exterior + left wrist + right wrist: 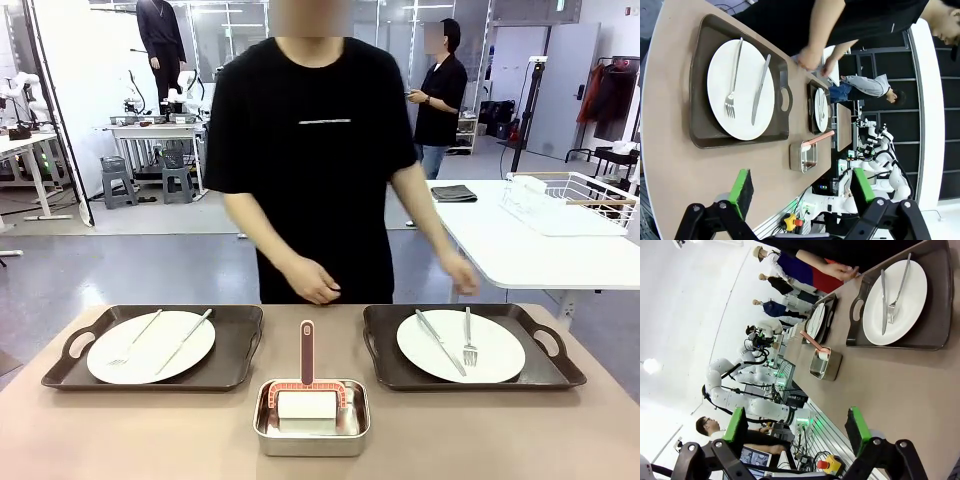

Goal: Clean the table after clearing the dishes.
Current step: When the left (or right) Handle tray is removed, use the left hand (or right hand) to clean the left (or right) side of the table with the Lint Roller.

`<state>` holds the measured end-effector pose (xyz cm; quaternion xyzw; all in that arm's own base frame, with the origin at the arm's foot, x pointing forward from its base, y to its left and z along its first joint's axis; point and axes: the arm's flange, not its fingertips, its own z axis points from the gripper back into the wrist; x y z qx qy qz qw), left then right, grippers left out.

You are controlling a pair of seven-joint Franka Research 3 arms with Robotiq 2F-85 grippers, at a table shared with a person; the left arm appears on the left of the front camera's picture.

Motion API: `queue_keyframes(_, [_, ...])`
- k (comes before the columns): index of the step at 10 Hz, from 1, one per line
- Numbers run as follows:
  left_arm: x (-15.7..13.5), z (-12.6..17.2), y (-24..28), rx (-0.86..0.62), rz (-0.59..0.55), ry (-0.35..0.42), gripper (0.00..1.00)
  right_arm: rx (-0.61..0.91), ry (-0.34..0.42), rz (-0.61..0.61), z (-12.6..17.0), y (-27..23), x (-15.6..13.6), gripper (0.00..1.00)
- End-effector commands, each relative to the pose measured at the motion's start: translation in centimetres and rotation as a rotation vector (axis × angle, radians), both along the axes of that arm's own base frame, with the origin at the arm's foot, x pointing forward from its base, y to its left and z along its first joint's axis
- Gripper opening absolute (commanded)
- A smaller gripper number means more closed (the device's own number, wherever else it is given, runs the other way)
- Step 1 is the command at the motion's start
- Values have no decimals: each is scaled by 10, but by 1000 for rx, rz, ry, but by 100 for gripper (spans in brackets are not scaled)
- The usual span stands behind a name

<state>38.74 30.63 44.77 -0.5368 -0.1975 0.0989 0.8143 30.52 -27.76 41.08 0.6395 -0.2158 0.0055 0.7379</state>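
The brownish table [100, 430] carries the dishes. One white plate [148, 352] with fork and knife lies on a dark tray [235, 335] at the left. A second plate [500, 350] lies on a tray [385, 345] at the right. In the left wrist view my left gripper [801, 192] hangs open and holds nothing, back from the near plate [720, 75] and its tray [700, 120]. My right gripper [796, 427] is open too, well short of its plate [915, 290] and tray [937, 320].
A small steel pan [311, 418] with a white sponge and a red-handled tool stands between the trays at the front edge. A person in black stands at the far side, hands [312, 283] low near the table's far edge. A white table [520, 240] is behind at the right.
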Motion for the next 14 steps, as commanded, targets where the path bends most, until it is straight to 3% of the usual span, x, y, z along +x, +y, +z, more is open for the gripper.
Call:
queue_keyframes(1, [-3, 1, 2, 0, 1, -12, 100, 1, -4, -1, 1, -1, -2, 100])
queue_keyframes(14, [-3, 1, 2, 0, 1, -12, 100, 1, -4, -1, 1, -1, -2, 100])
